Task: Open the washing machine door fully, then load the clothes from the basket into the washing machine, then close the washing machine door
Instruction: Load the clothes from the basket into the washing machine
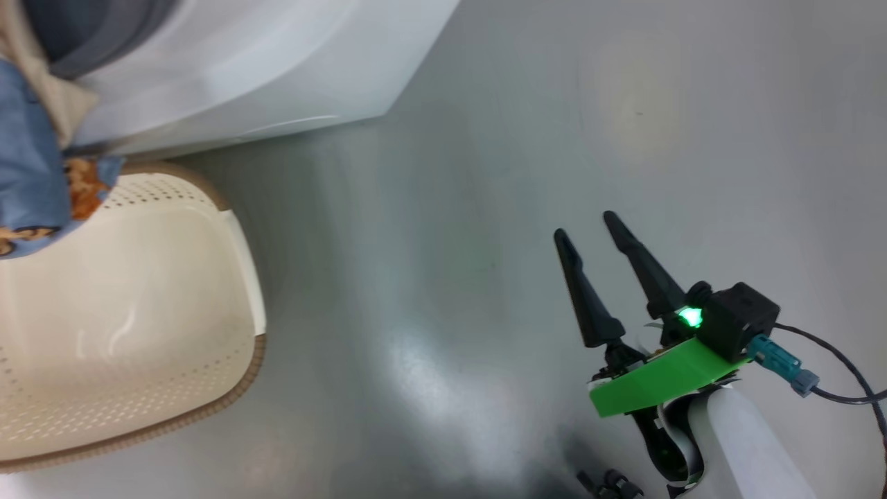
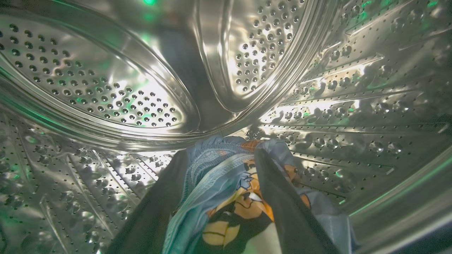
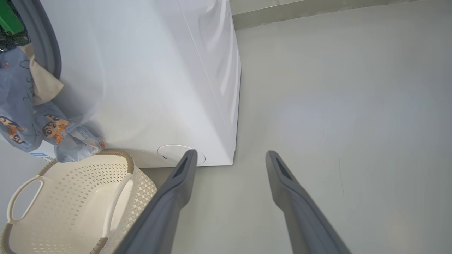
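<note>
The clothes (image 3: 21,106) are at the far left: blue fabric with orange fox faces and a cream part spills out of the machine's opening. It hangs down the white front until its lowest fold touches the rim of the basket (image 3: 127,165). The basket stands on the floor against the washing machine (image 3: 141,70), and its cream inside looks empty.

Inside the perforated steel drum (image 2: 106,88), the left gripper (image 2: 220,155) has its two dark fingers open around a bunch of the same blue fox-print cloth. The cloth sits low, near the drum's back wall. Whether this is the piece that trails outside cannot be told.

Over to the right, the right gripper (image 1: 585,229) hangs above bare grey floor (image 1: 485,138), well apart from the basket. Its fingers are spread and hold nothing.

The likely trouble is the hanging cloth. With the left gripper open here, the weight outside may drag the garment back over the grey rubber ring (image 3: 47,46) and into the basket. If the door is shut with cloth over the ring, the fabric would be pinched and the door might not latch. Cloth could also snag on the fingers as they pull out.
</note>
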You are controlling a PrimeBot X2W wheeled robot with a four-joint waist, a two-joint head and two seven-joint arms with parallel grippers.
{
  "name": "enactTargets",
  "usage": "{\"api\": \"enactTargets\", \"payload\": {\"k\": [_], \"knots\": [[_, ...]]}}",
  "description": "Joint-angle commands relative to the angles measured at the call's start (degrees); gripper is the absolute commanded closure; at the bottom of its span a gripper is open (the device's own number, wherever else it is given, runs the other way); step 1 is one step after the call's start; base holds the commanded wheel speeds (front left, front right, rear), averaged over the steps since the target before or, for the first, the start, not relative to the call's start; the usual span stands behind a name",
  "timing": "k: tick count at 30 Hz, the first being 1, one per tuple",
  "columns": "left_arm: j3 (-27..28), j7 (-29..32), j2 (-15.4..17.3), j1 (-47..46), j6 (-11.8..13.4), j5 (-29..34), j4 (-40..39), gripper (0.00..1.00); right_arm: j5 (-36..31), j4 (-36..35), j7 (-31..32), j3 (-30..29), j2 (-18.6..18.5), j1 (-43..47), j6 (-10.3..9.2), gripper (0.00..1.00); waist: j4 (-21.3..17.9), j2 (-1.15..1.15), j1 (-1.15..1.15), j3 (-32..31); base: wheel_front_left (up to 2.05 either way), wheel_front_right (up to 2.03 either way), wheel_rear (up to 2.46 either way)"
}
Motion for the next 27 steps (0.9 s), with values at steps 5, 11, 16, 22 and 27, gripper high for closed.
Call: {"api": "enactTargets", "payload": {"k": [5, 11, 16, 22, 27], "knots": [[1.0, -0.7, 0.9, 3.1, 1.3, -1.4, -3.4, 0.00, -0.7, -0.9, -0.3, -0.3, 0.1, 0.9, 0.08, 0.00, 3.1, 0.00, 0.00, -2.3, 0.00, 0.00, 0.00], [2.6, -0.8, 0.6, 7.7, 2.2, -2.8, -9.0, 0.00, -1.0, -0.6, -0.3, -1.0, 0.1, 0.9, 0.08, 0.00, 4.3, 0.00, 0.00, -3.5, 0.00, 0.00, 0.00], [3.5, -0.8, 0.2, 12.9, 2.9, -3.5, -15.8, 0.00, -1.3, -0.5, -0.3, -1.6, 0.1, 1.4, 0.08, 0.00, 5.4, 0.00, 0.00, -4.8, 0.00, 0.00, 0.00], [4.6, -0.8, 0.0, 20.4, 4.3, -4.9, -24.0, 0.00, -1.4, -0.4, -0.3, -2.0, 0.1, 2.1, 0.08, 0.00, 6.4, 0.00, 0.00, -6.6, 0.00, 0.00, 0.00], [6.3, -0.8, 0.6, 26.3, 5.7, -6.4, -30.0, 0.00, -1.6, -0.4, -0.3, -2.4, 0.1, 2.4, 0.08, 0.00, 7.0, 0.00, 0.00, -7.3, 0.00, 0.00, 0.00]]}}
